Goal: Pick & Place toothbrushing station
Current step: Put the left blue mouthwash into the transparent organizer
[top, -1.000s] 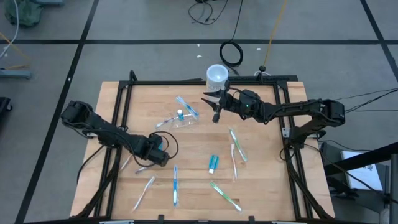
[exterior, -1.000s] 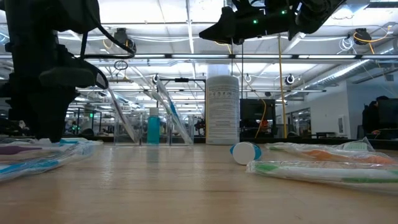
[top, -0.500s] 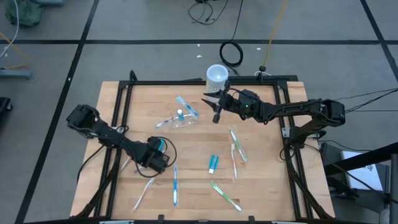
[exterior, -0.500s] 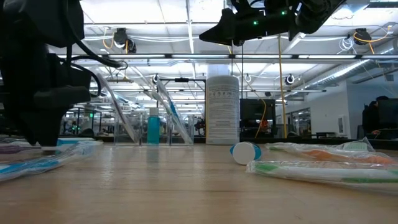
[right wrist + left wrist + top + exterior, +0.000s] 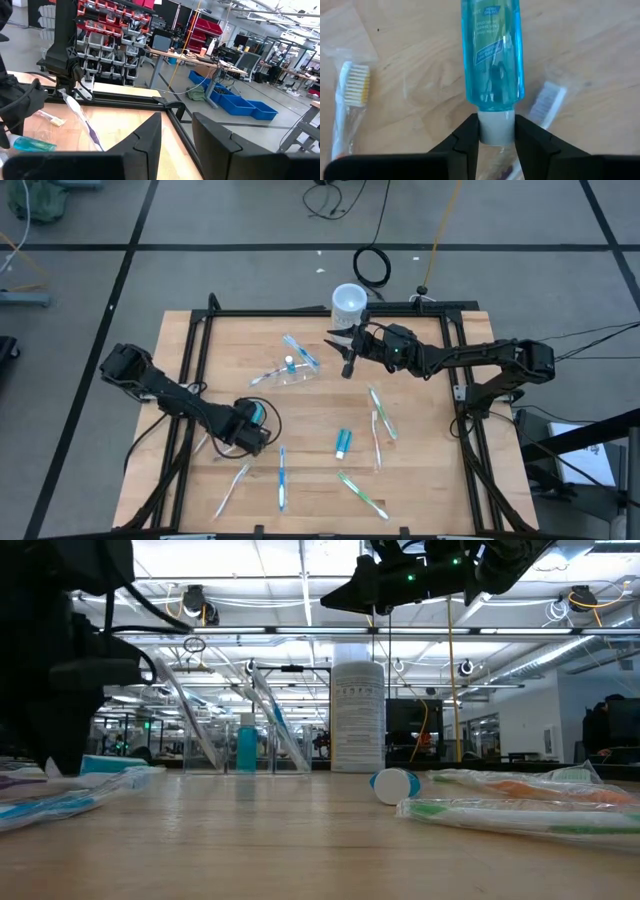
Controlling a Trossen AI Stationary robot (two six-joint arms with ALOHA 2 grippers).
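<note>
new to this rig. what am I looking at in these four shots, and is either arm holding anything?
Two dark robot arms work at a wooden table. One camera looks straight down on it, one sits at table-top height, and one rides on each wrist.

Wrapped toothbrushes lie scattered on the wood, with a small blue tube among them. A clear plastic tray sits near the far edge, and a white canister stands beyond it.

The left gripper is low at the near left. Its wrist camera shows both fingers closed on the white cap of a blue bottle.

The right gripper hangs in the air beside the tray. Its fingers stand apart, with nothing between them.
</note>
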